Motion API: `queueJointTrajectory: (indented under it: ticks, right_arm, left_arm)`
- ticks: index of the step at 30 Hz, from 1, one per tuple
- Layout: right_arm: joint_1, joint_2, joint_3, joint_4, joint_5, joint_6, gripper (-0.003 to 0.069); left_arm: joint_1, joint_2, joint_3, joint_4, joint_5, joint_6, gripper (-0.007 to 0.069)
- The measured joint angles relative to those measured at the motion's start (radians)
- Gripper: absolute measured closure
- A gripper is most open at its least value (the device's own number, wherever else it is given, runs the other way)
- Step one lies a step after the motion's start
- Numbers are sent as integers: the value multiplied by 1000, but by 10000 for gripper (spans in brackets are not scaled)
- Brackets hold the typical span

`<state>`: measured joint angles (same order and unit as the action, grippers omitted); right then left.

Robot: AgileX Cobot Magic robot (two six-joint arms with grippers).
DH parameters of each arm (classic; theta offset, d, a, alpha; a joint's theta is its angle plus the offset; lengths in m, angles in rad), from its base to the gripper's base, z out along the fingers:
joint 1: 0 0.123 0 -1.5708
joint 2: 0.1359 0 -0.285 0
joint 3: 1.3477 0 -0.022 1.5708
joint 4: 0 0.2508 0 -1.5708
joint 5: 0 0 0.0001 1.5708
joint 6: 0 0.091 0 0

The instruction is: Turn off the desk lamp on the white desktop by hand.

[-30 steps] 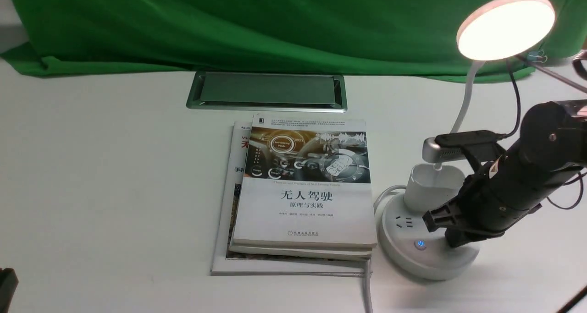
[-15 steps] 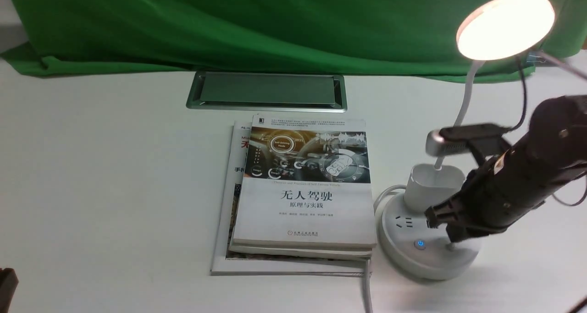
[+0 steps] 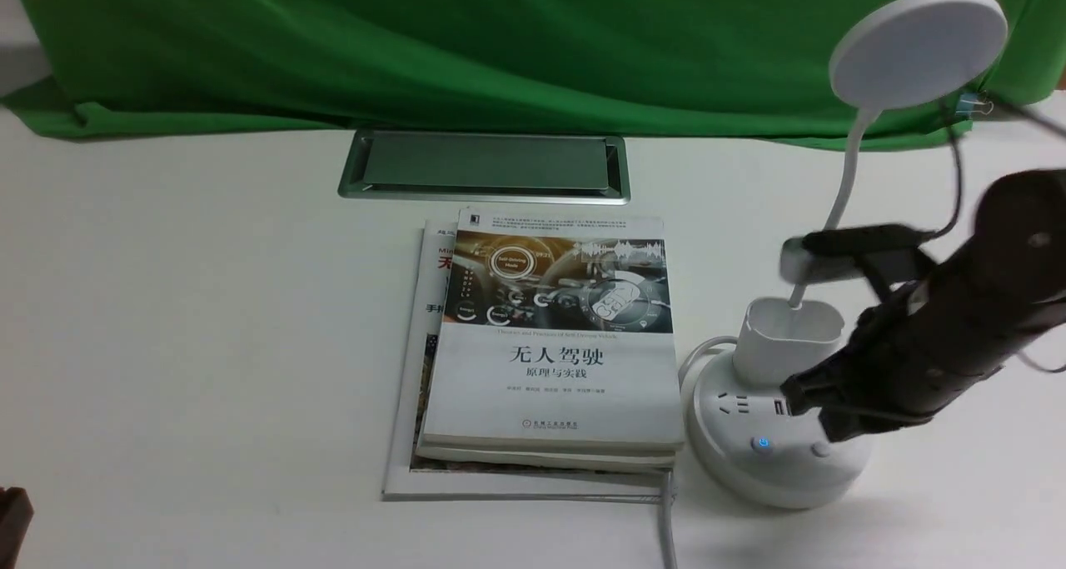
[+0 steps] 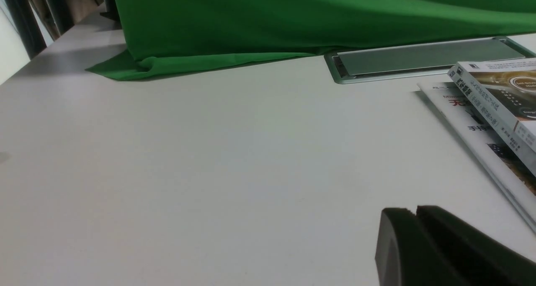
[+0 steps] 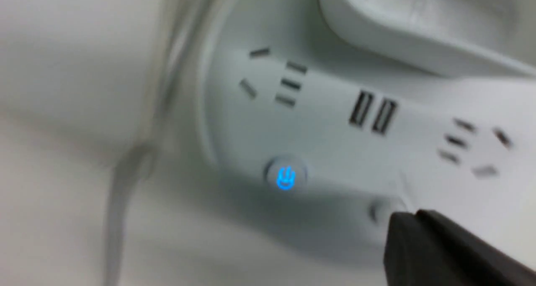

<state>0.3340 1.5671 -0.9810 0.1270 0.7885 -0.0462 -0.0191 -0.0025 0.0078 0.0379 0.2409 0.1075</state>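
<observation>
The desk lamp (image 3: 916, 48) stands on the white surface (image 3: 208, 344), just right of the books (image 3: 550, 344). Its disc head is dark. The right hand (image 3: 820, 419), clenched and empty, sits at the plain button (image 5: 379, 210) beside the blue-lit button (image 5: 286, 178); contact cannot be confirmed. The switching step appears complete. Next: lift clear without nudging the base. The left hand (image 4: 416, 214) is clenched, empty, and well apart.

Blurry desk lamp (image 5: 331, 148), edge-cropped books (image 4: 502, 89)
</observation>
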Motion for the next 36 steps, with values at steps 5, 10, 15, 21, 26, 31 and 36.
queueJointTrajectory:
  ticks: [5, 10, 15, 21, 26, 31, 36]
  right_arm:
    - [0, -197, 115, 0, 22, 8, 622]
    - [0, -405, 229, -1, 28, 9, 622]
    - [0, -611, 272, -23, 71, 27, 621]
    - [0, -745, 272, -24, 33, 28, 621]
    - [0, -840, 273, -40, -17, 13, 621]
    - [-74, -999, 371, -56, -158, -67, 621]
    - [-209, -1231, 634, -64, -409, -103, 623]
  left_arm:
    - [0, 0, 0, 0, 0, 0, 605]
    - [0, 0, 0, 0, 0, 0, 605]
    - [0, 0, 0, -1, 0, 0, 605]
    - [0, 0, 0, -1, 0, 0, 605]
    - [0, 0, 0, -1, 0, 0, 605]
    - [0, 0, 0, -1, 0, 0, 605]
    - [0, 0, 0, -1, 0, 0, 605]
